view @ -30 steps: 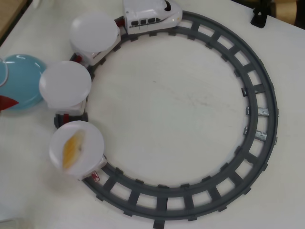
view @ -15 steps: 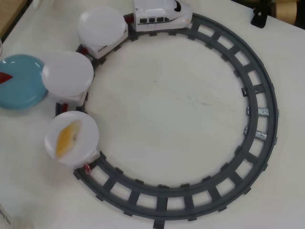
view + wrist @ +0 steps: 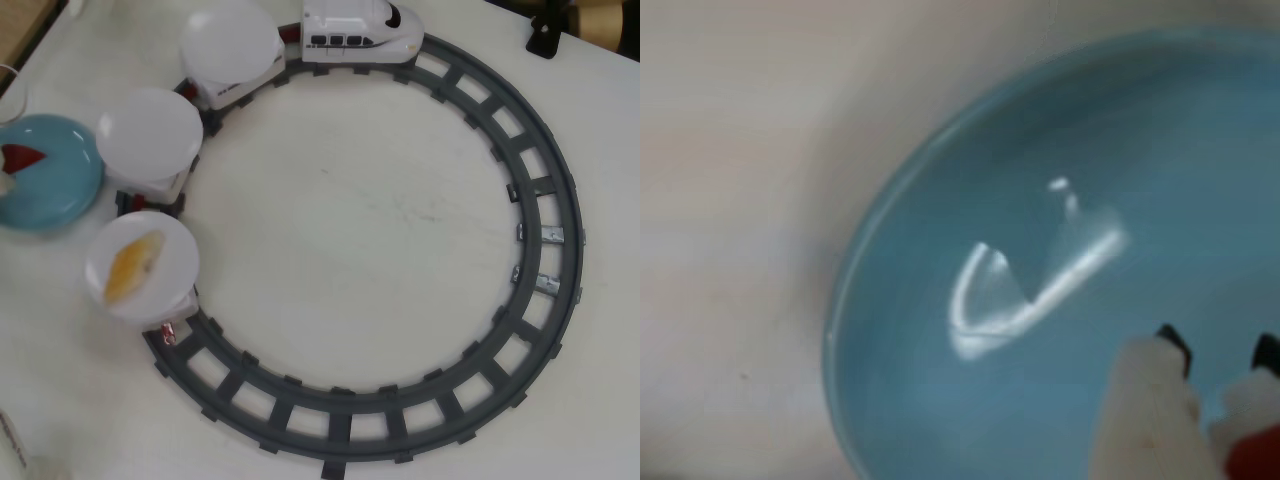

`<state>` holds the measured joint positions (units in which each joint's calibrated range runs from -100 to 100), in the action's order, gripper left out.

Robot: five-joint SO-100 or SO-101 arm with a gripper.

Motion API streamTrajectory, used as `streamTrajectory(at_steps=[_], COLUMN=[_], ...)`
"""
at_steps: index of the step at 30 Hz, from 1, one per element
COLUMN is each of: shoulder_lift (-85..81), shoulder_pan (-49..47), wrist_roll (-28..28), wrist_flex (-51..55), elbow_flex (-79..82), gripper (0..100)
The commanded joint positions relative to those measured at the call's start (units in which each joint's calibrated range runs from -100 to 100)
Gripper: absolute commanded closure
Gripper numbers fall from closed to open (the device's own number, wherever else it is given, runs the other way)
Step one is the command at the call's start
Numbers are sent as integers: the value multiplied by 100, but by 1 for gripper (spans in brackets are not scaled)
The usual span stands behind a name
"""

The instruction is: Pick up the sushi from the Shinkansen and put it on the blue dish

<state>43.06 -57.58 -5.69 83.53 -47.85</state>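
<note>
The blue dish sits at the left edge of the overhead view and fills the wrist view. The red sushi is over the dish's left part, cut by the frame edge. In the wrist view my gripper hangs low over the dish. Its white fingers stand close together, with the red sushi pinched at the bottom right corner. The white Shinkansen stands on the track at the top and pulls three cars with white plates.
The grey circular track rings the table's middle. The white plate on the last car carries a yellow-orange sushi piece. The two other white plates are bare. A dark object stands at the top right.
</note>
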Motion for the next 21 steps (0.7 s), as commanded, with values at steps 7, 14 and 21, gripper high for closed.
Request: streamTrajectory(at_steps=[7, 14, 21], shoulder_lift=[186, 194, 202], shoulder_pan=[142, 124, 151], wrist_roll=[-38, -48, -48], wrist_flex=[-255, -315, -366], elbow_flex=[-391, -400, -400], gripper=[94, 78, 77])
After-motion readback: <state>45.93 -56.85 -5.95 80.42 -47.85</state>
